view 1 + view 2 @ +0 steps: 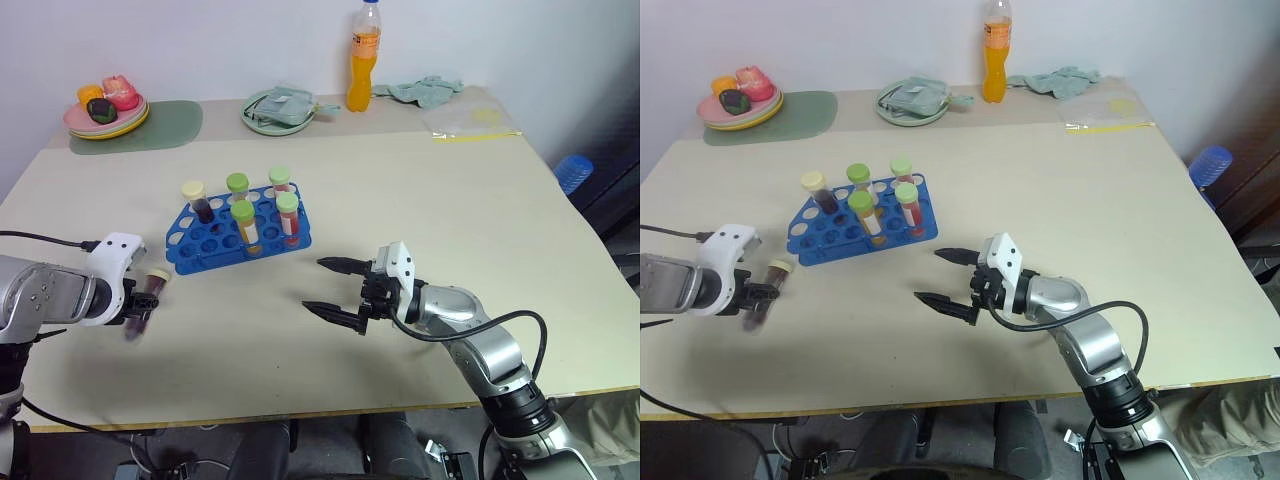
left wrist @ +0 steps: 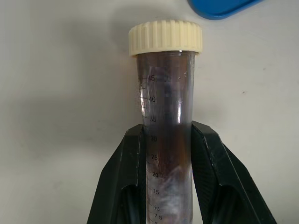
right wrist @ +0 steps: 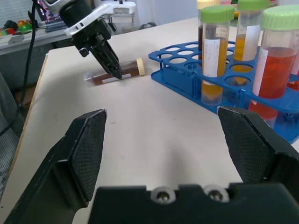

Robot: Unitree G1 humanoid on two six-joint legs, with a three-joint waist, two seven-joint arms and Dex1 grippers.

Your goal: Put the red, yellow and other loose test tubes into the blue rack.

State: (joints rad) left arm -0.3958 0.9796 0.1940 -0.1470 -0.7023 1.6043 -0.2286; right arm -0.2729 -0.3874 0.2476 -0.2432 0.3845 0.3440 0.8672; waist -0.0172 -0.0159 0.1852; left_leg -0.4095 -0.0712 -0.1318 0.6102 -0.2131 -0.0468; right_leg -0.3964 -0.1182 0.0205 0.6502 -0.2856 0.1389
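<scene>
The blue rack (image 1: 215, 240) stands left of the table's middle, with several green- and cream-capped tubes (image 1: 243, 225) of red, yellow and dark liquid upright in it. Just left of the rack, a loose test tube (image 1: 150, 288) with a cream cap and dark brown liquid lies flat on the table. My left gripper (image 1: 138, 308) comes down on it from above and is shut on its body; the left wrist view has the tube (image 2: 166, 107) clamped between both fingers (image 2: 126, 172). My right gripper (image 1: 315, 285) hovers open and empty right of the rack, pointing toward it.
At the back left is a stack of plates with toy fruit (image 1: 105, 115) on a green mat (image 1: 165, 125). A green plate with a cloth (image 1: 278, 110), an orange bottle (image 1: 365, 60), a rag (image 1: 425, 90) and a plastic bag (image 1: 470, 122) line the back edge.
</scene>
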